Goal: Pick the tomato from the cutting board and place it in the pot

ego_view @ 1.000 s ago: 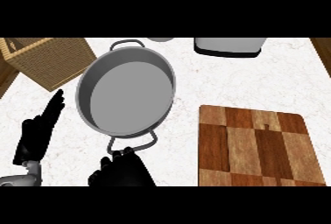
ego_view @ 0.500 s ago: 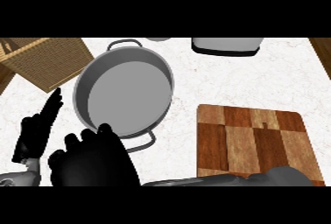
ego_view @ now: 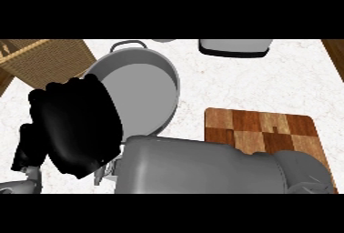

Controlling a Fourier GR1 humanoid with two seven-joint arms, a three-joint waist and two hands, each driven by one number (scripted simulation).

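Note:
The grey pot [ego_view: 144, 91] stands at the upper middle of the counter, and the part of its inside that shows is bare. My right hand [ego_view: 74, 127] hangs close to the view with its back towards me, covering the pot's left rim and near handle. Its grey forearm [ego_view: 201, 166] crosses the lower view. No tomato shows anywhere; whatever the hand may hold is hidden. The wooden cutting board [ego_view: 269, 127] lies at the right, its visible part bare and its lower part hidden by the forearm. My left hand [ego_view: 24, 148] rests at the left edge, mostly behind the right hand.
A wicker basket [ego_view: 40, 59] sits at the top left, next to the pot. A white appliance with a dark base [ego_view: 235, 48] stands at the top edge. White marble counter [ego_view: 269, 86] lies between the pot and the board.
My right hand has risen and moved up and left, from below the pot's near handle to over its left rim. The forearm now fills the lower view. The left hand has not moved.

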